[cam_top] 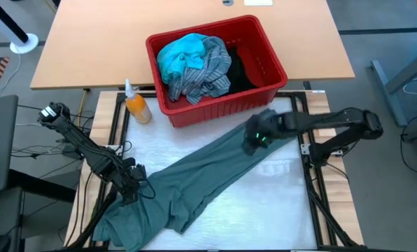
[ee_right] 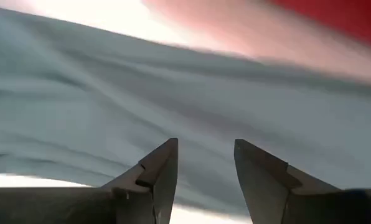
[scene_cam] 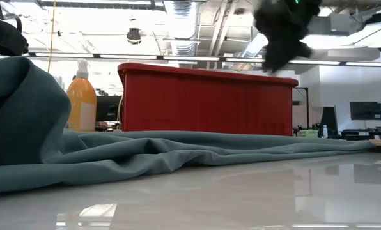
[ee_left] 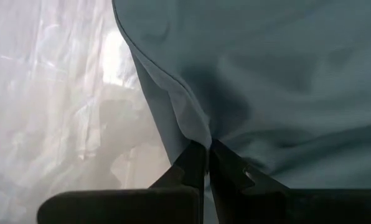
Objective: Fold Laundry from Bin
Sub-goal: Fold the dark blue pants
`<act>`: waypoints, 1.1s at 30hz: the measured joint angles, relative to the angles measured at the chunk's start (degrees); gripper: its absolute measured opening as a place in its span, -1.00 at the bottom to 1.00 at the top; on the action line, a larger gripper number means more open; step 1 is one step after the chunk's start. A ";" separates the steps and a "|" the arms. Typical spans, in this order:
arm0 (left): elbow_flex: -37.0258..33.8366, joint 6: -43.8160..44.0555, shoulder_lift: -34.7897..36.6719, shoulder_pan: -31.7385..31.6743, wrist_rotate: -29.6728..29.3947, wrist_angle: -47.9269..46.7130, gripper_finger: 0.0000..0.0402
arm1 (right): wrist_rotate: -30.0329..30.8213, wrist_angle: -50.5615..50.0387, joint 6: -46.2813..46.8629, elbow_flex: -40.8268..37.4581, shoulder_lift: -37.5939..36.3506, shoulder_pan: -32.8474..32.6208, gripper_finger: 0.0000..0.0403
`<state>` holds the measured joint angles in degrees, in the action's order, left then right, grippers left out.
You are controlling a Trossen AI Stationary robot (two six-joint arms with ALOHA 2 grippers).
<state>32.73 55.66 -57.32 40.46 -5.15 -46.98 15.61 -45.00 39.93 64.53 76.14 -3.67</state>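
Item in hand: the grey-green garment [cam_top: 194, 185], lying stretched diagonally across the worktop [cam_top: 264, 217], one end reaching the foot of the red bin [cam_top: 264, 89]. Your left gripper [cam_top: 129, 183] is pinching a fold of it near the worktop's left front, jaws fully closed on the cloth. Your right gripper [cam_top: 254, 140] is hovering over the opposite end beside the bin, jaws parted and holding nothing. Remaining in the bin: turquoise garment [cam_top: 179, 54], striped shirt [cam_top: 205, 73], black garment [cam_top: 238, 70]. Step: spreading before folding. Next, you are likely needing the right gripper to seize the far end.
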 joint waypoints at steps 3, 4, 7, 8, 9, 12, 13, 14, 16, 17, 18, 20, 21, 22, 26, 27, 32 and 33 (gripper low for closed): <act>0.00 -0.72 -0.01 0.00 -0.46 0.32 -1.00 | 1.98 12.83 -6.20 0.00 4.77 -6.97 -0.09; 0.00 -1.05 0.00 0.01 -0.70 0.58 -1.00 | 2.37 16.49 -8.07 0.00 6.64 -8.95 -0.09; 0.00 -2.38 0.00 -0.01 -0.85 1.48 -1.00 | 2.75 24.95 -9.38 0.00 13.00 -13.23 -0.09; 0.00 -2.93 -0.01 -0.01 -0.83 2.03 -1.00 | 2.78 27.76 -9.20 0.00 15.17 -14.22 -0.09; 0.00 -3.58 0.00 -0.01 -0.81 2.22 -1.00 | 2.78 30.11 -8.46 0.00 17.38 -15.13 -0.09; 0.00 -5.92 -0.01 -0.01 -0.73 2.72 -1.00 | 2.81 37.08 -4.99 -0.04 23.41 -16.95 -0.09; 0.00 -6.79 0.00 -0.01 -0.72 3.06 -1.00 | 2.78 39.24 -3.69 -0.04 25.07 -17.39 -0.09; 0.00 -7.66 0.00 -0.01 -0.70 3.26 -1.00 | 2.75 41.34 -2.59 -0.04 26.50 -17.90 -0.09; 0.00 -9.47 -0.01 -0.01 -0.68 3.40 -1.00 | 2.74 45.67 -1.58 -0.04 29.06 -18.84 -0.09; 0.00 -10.42 0.00 -0.01 -0.68 3.50 -1.00 | 2.73 48.01 -1.60 -0.04 30.25 -19.33 -0.09; 0.00 -11.40 -0.02 -0.01 -0.68 3.56 -1.00 | 2.73 50.49 -2.59 -0.04 31.30 -19.77 -0.09; 0.00 -13.17 0.00 -0.01 -0.65 3.73 -1.00 | 2.76 54.44 -5.88 0.08 33.36 -20.73 -0.09; 0.00 -14.13 0.00 -0.01 -0.65 4.06 -1.00 | 2.74 55.20 -6.99 0.65 34.46 -21.04 -0.09; 0.00 -15.07 -0.02 -0.01 -0.65 4.48 -1.00 | 2.76 55.35 -7.92 1.35 35.58 -21.15 -0.09; 0.00 -18.03 -0.02 -0.19 0.55 4.73 -1.00 | 0.99 53.43 -10.00 4.48 40.22 -20.96 -0.09; 0.00 -18.40 0.00 -0.24 1.01 4.72 -1.00 | 1.10 52.25 -11.38 5.46 41.10 -20.91 -0.09; 0.00 -18.57 -0.02 -0.49 1.92 4.53 -1.00 | 5.32 44.43 -16.97 12.22 42.94 -21.07 -0.09; 0.00 -18.53 -0.02 -0.49 1.92 4.54 -1.00 | 5.51 42.49 -18.22 13.46 43.07 -21.21 -0.09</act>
<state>32.73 37.13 -57.34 39.97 -3.22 -42.44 21.12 -2.51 21.71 78.00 119.20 -24.88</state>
